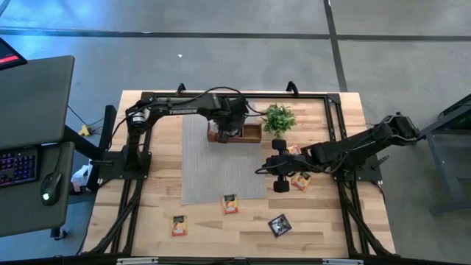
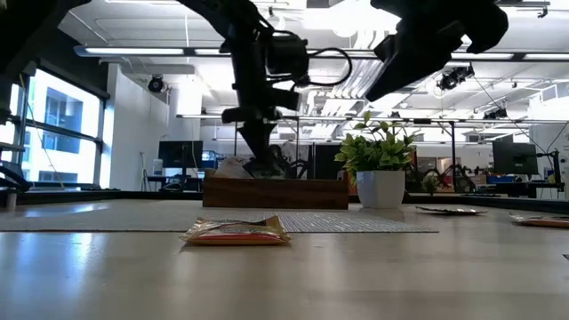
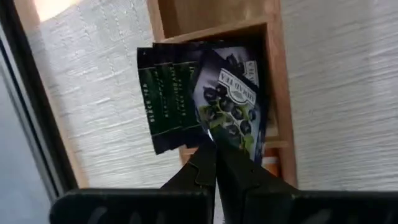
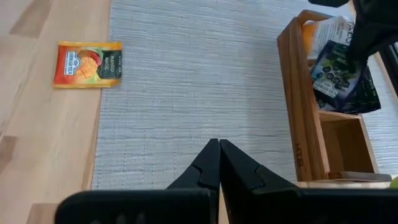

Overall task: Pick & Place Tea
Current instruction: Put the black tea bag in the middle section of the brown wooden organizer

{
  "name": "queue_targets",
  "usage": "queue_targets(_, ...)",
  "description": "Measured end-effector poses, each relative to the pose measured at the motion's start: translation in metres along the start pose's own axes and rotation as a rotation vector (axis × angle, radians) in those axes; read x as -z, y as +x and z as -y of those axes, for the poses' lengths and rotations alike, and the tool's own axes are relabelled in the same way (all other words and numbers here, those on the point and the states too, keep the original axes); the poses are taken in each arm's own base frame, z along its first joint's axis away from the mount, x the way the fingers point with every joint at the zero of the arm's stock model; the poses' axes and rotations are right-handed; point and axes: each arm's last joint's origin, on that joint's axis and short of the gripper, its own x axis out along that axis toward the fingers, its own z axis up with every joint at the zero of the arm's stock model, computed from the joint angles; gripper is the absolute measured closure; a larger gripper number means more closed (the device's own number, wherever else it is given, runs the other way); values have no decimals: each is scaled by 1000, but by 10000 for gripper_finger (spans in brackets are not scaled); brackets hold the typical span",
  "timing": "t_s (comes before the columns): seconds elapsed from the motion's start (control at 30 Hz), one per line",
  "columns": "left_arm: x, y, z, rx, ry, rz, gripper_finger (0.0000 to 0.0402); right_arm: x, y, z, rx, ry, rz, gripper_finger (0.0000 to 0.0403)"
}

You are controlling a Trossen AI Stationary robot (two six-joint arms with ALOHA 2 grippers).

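The wooden tray [image 1: 250,134] stands at the far end of the grey mat [image 1: 221,165]. My left gripper [image 3: 216,152] is above the tray's middle compartment, shut on a black sachet with a blueberry print [image 3: 231,102]. Several black sachets [image 3: 163,102] stand in that compartment. My right gripper [image 4: 219,144] hovers shut over the mat's right part [image 1: 263,168], holding nothing. Loose sachets lie flat on the table: orange ones [image 1: 230,204] [image 1: 179,225] [image 1: 300,180] and a black one [image 1: 279,225]. My left gripper pinches the blueberry-print sachet by one corner [image 3: 210,134] between its two fingers, coming from above and pointing down. The sachet hangs tilted below the fingers [image 4: 339,68], its lower part inside the tray compartment in front of the other black sachets. Whether it touches them, I cannot tell.
A small green potted plant [image 1: 278,118] stands just right of the tray. Black frame rails [image 1: 335,125] run along the table's sides. In the right wrist view an orange sachet [image 4: 87,64] lies on the wood beside the mat's edge. A desk with a keyboard [image 1: 18,165] stands to the left.
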Motion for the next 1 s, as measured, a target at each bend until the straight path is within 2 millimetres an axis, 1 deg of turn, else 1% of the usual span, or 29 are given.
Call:
queue_targets(0.17,-9,-2,3,-58,65,35,380,0,0,0,3,0,1,402)
queue_targets(0.37,-14,-3,9,-73,123,43,332,0,0,0,3,0,1,402)
queue_targets(0.57,-19,-4,8,-124,72,73,287,0,0,0,3,1,2,402)
queue_targets(0.67,-20,-5,6,-165,45,61,276,0,0,0,3,1,2,402)
queue_targets(0.77,-20,-5,6,-167,-10,64,274,-3,0,1,26,6,28,402)
queue_targets(0.87,-20,-5,6,-161,-81,72,274,-8,9,5,115,17,71,402)
queue_targets(1.0,-20,-5,7,-130,-149,91,274,-9,36,13,173,24,84,402)
